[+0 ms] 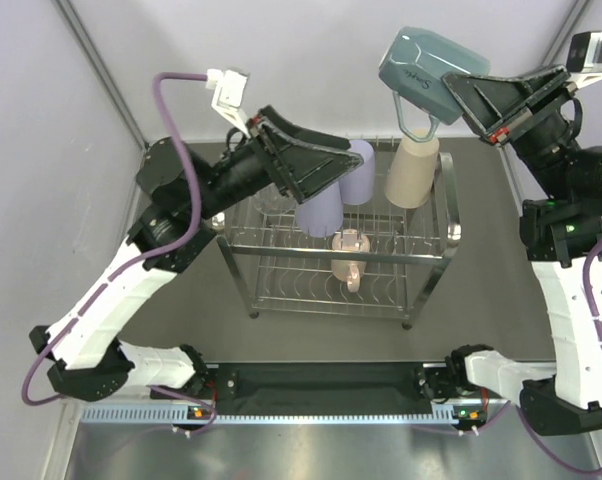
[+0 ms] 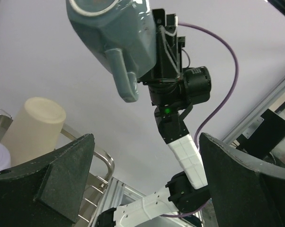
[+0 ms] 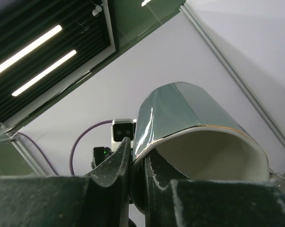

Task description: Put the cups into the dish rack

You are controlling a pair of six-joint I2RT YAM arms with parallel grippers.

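The teal mug [image 3: 190, 118] is clamped by its rim in the right gripper [image 3: 138, 158], one finger inside and one outside, so the handle is left hanging free beneath. It is held high, with the beige tumbler [image 1: 411, 170] below the gripper, probably so that the left gripper can take over the mug. The left gripper [image 1: 336, 165] is spread wide apart and empty, directly over the lavender tumblers [image 1: 319, 212], which are stood on the upper tier. The pink mug [image 1: 349, 255] is lodged lower, below and nearer the arm bases than that gripper.
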